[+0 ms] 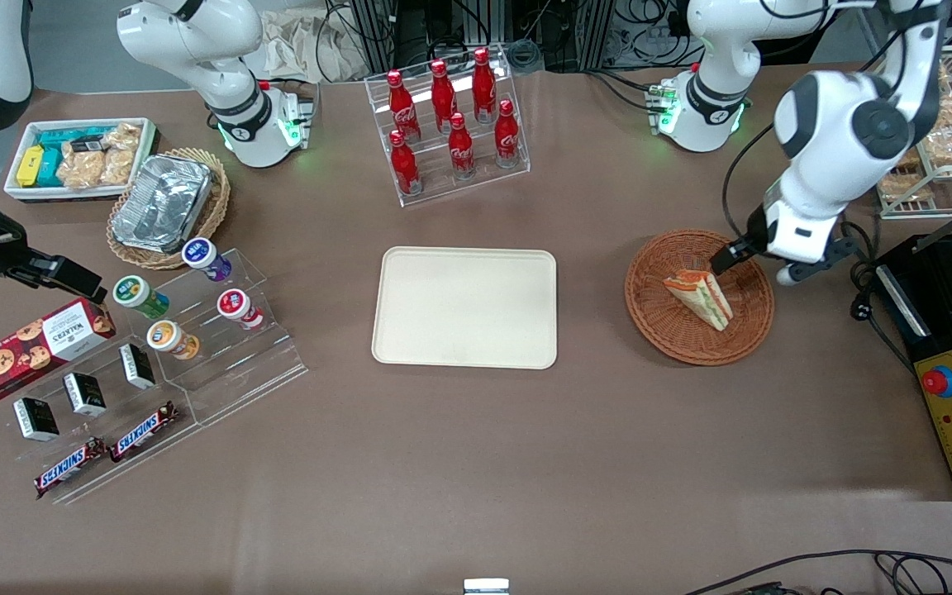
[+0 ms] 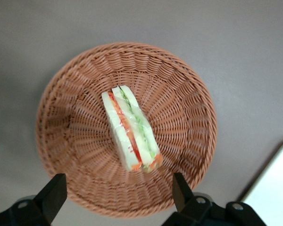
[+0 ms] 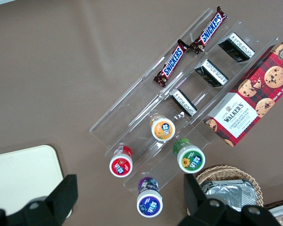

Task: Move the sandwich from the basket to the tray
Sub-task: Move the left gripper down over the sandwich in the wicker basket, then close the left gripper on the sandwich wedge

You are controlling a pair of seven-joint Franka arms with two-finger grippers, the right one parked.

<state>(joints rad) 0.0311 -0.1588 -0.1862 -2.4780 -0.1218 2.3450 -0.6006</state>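
We see the fingers (image 2: 52,195) spread wide apart, holding nothing. The gripper (image 2: 118,197) hangs over the basket (image 2: 179,108), above the sandwich (image 2: 129,129), which lies in the basket's middle. The tray (image 1: 464,307) sits on the desk (image 1: 476,463) beside the basket, toward the parked arm.

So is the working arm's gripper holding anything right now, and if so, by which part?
Nothing is held. The gripper is open above the basket, and the sandwich lies in it untouched.
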